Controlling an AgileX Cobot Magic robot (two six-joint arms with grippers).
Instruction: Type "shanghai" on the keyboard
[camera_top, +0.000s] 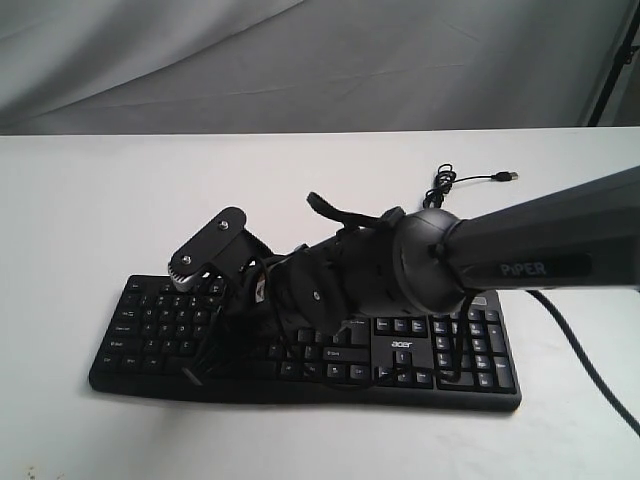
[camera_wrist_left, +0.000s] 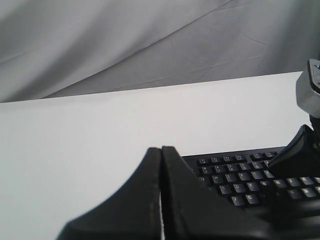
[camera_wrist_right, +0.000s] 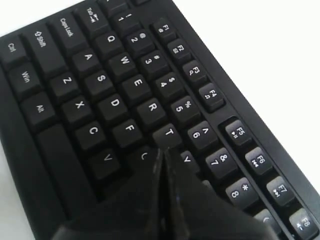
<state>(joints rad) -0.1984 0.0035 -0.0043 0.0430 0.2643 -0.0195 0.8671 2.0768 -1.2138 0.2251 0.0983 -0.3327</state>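
A: Where is the keyboard (camera_top: 400, 350)?
B: Lower middle of the exterior view, flat on the white counter (camera_top: 120, 200), its cable (camera_top: 440, 188) trailing toward the upper right
A: And the right fingers (camera_wrist_right: 145, 200)?
B: Pressed together, the tip down among the letter keys, between F, T and V; whether it touches, I cannot tell
A: The left fingers (camera_wrist_left: 142, 200)?
B: Also closed, held above bare counter, beside the keyboard's end

Keyboard (camera_top: 150, 325) sits on the table (camera_top: 90, 200) toward the front, cable (camera_top: 470, 180) behind its right end. My right gripper (camera_wrist_right: 162, 157) is over the letter keys, right next to F and T; left gripper (camera_wrist_left: 161, 150) is off 1 end, over the table.
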